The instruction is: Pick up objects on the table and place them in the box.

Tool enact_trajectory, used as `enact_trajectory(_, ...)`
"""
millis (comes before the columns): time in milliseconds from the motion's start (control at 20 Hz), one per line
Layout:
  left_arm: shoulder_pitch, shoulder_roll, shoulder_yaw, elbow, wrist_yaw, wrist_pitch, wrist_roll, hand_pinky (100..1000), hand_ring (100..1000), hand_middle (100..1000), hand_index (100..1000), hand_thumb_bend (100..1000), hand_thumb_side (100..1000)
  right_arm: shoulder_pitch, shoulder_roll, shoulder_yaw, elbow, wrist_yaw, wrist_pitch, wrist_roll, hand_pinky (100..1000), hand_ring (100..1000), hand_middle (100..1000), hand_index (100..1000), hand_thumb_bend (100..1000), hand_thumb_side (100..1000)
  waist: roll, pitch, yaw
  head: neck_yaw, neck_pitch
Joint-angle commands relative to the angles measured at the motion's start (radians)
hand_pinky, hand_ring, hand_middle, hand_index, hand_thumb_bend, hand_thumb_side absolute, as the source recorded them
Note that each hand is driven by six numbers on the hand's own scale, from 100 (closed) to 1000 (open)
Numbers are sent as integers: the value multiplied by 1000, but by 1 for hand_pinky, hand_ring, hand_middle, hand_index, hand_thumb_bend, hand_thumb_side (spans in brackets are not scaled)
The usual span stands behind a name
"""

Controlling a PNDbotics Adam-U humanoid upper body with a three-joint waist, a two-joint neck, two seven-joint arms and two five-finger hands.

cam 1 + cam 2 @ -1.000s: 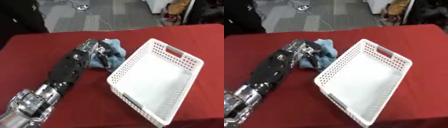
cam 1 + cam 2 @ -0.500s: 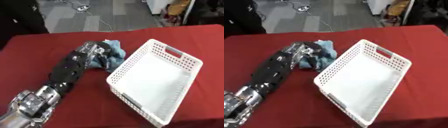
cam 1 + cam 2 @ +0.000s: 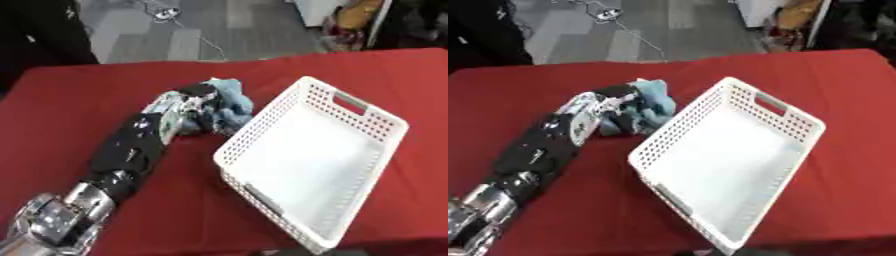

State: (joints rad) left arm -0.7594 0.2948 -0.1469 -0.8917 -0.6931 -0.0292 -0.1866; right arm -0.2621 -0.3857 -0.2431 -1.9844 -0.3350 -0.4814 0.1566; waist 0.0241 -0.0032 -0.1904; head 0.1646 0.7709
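Observation:
A crumpled light blue cloth lies on the red table just left of the white perforated basket. My left hand reaches in from the lower left and rests on the cloth's left side, its fingers curled into the fabric. The basket holds nothing that I can see. My right hand shows in neither view.
The basket's left rim stands close beside the cloth and my left hand. Grey floor with a cable lies beyond the table's far edge. Dark clothing shows at the far left.
My left hand has closed a little more on the blue cloth and bunched it; the picture has shifted slightly, so the camera moved.

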Motion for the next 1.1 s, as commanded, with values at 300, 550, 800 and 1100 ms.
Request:
enact_trajectory(300,18,77,110,-202,518,11,253,100,100,100,131,100,492,-12,-9,-10,-16,6,1,-8,808,851,827,955,100,1000,-4,-9,3,-40,-1)
enact_trajectory(550,23,98,124,-209,683,-45,334,100,100,100,131,100,509,-11,-10,-10,-16,8,1,-8,808,851,827,955,100,1000,-5,-8,4,-43,-1)
enact_trajectory(800,19,102,115,-239,711,-62,342,100,100,100,133,100,494,-9,-10,-10,-16,9,0,-8,808,851,826,955,100,1000,-7,-8,4,-41,-1)
enact_trajectory(1100,-21,85,53,-353,617,-17,255,100,100,100,139,100,355,-8,-11,-7,-16,8,0,-5,808,851,826,955,100,1000,-8,-8,1,-28,-1)
